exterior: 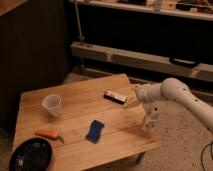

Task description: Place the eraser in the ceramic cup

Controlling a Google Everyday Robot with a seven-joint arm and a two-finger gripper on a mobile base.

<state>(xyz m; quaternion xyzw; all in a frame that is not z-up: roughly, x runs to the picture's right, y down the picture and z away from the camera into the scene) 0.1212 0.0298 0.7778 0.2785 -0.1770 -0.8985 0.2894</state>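
The eraser (pixel 115 95), a small flat black block with a white top, lies on the wooden table (pixel 75 92) near its far right side. The white ceramic cup (pixel 52 105) stands upright at the table's left, well apart from the eraser. My gripper (pixel 132 101), at the end of the white arm (pixel 172 92) reaching in from the right, hovers just right of the eraser and well above the table. It holds nothing that I can see.
A blue sponge-like pad (pixel 94 130) lies at the table's front middle. An orange carrot-shaped item (pixel 47 134) and a black round plate (pixel 30 155) are at the front left. A small clear bottle (pixel 150 120) stands at the right edge, below the arm. Dark shelving stands behind.
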